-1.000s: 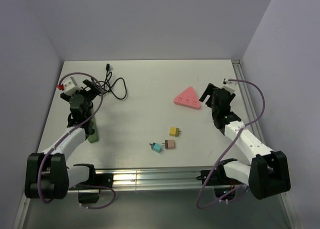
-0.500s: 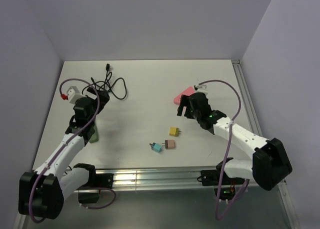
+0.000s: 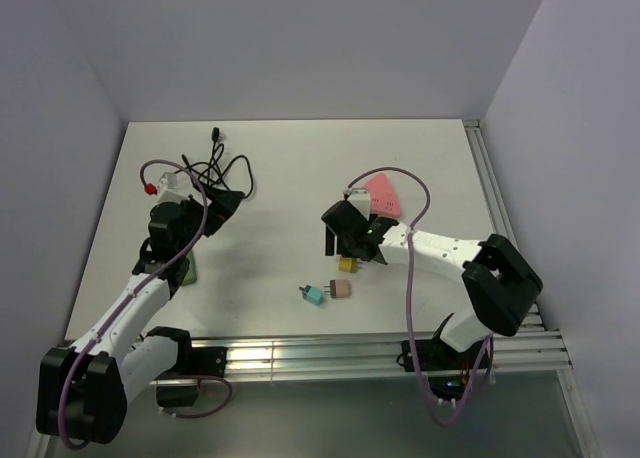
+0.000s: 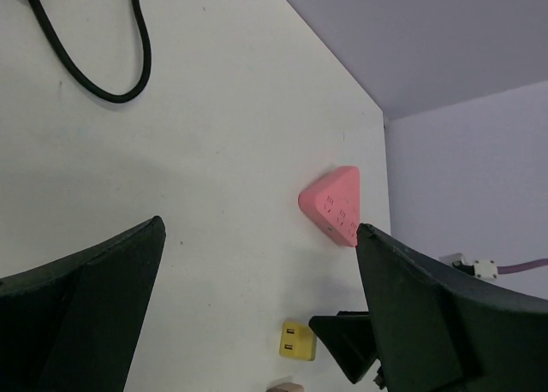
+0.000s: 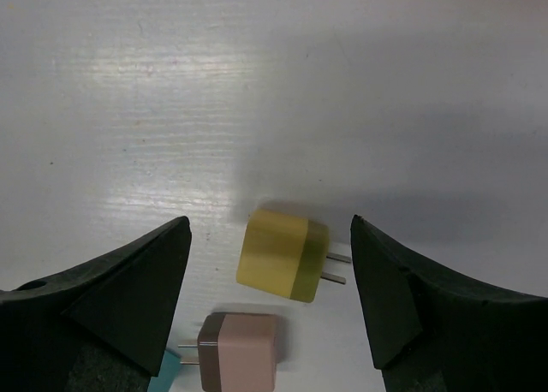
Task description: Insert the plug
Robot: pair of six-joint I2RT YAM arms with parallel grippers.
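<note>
1. Swinging in from the right side of the bench (image 3: 300, 158), the right arm has left its spot beside the pink triangular socket block (image 3: 385, 196) and now reaches toward the middle. The left arm has turned its wrist to face across the bench.
2. The right gripper (image 5: 270, 228) hangs over the yellow plug (image 5: 282, 253), its jaws apart with one on each side and neither touching it. Nothing is held.
3. The left gripper (image 4: 257, 229) is spread wide and empty, near the black cable (image 3: 225, 168).
4. The yellow plug lies on its side on the bench with its two prongs pointing right, well apart from the socket block. A pink-and-brown plug (image 5: 240, 351) lies just beside it, and a teal plug (image 3: 314, 294) lies next to that one.
5. Risks as I judge them:
   - The plug sits slightly skewed between the jaws, so closing could twist it or push it out sideways.
   - A jaw that comes down too low may nudge the pink-and-brown plug.
   - A pinch near the prongs would leave them poorly aligned for the socket slots.
</note>
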